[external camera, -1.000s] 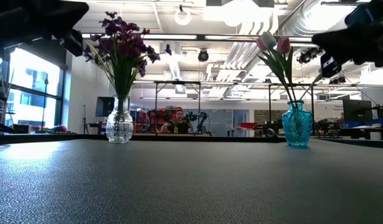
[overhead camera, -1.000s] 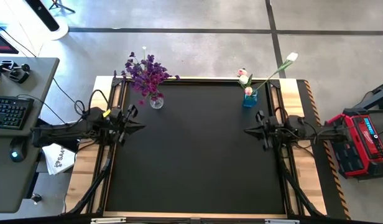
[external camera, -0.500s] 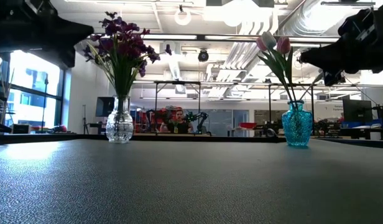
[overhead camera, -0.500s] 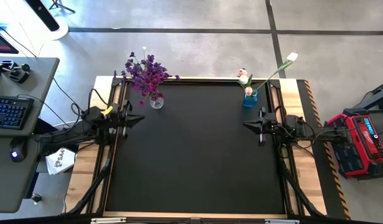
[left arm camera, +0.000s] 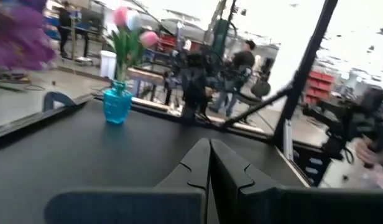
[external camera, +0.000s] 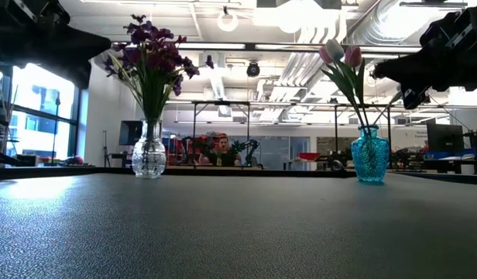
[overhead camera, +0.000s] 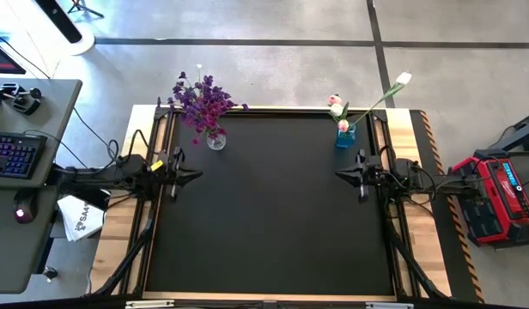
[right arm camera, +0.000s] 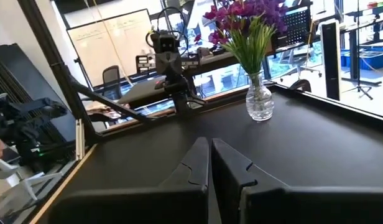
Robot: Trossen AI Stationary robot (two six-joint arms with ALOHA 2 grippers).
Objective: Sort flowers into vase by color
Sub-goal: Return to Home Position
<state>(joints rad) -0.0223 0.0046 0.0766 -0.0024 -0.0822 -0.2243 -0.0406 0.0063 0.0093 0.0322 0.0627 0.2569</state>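
The purple flower sprays (overhead camera: 201, 99) stand with their stems in a clear glass vase (overhead camera: 215, 140) at the table's far left; both also show in the low view, sprays (external camera: 150, 50) and vase (external camera: 149, 152). Pink and white tulips (overhead camera: 337, 110) stand in a blue vase (overhead camera: 345, 136) at the far right, with one white tulip (overhead camera: 403, 79) leaning out. My left gripper (overhead camera: 194, 174) is shut, raised at the table's left edge. My right gripper (overhead camera: 340, 177) is shut, raised at the right edge. Each holds nothing.
The black mat (overhead camera: 273, 206) lies between the two arms. A desk with keyboard (overhead camera: 11, 159) stands left of the table, a red tool case (overhead camera: 496, 193) right of it. A person (external camera: 221, 151) sits in the room far behind the table.
My left arm has stayed roughly in place at the table's left edge. My right arm has stayed in about the same place. The vases and flowers have stayed put.
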